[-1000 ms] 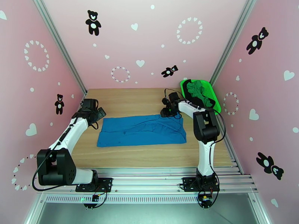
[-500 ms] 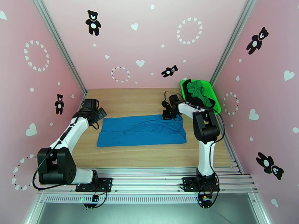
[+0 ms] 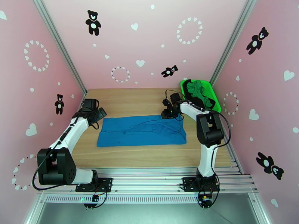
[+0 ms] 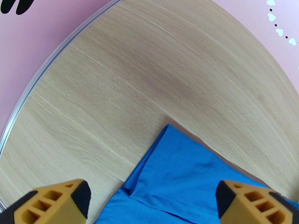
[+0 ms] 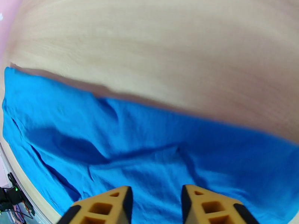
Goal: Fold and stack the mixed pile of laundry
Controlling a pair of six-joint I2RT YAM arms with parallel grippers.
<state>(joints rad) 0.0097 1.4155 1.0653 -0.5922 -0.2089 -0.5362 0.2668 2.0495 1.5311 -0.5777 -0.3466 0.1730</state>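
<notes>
Shirt (image 3: 142, 130) lies flat mid-table; your left gripper (image 4: 153, 200) hangs wide open over its far-left corner, right gripper (image 5: 156, 206) part-open at its far-right edge, both empty, apparently poised to fold.

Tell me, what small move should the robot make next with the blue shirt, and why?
Probably lower the right claw and pinch the far edge of the blue T-shirt. The shirt lies flat, partly folded; that claw hovers by the edge, jaws apart, and the left claw stands wide open at the far left corner.
</notes>
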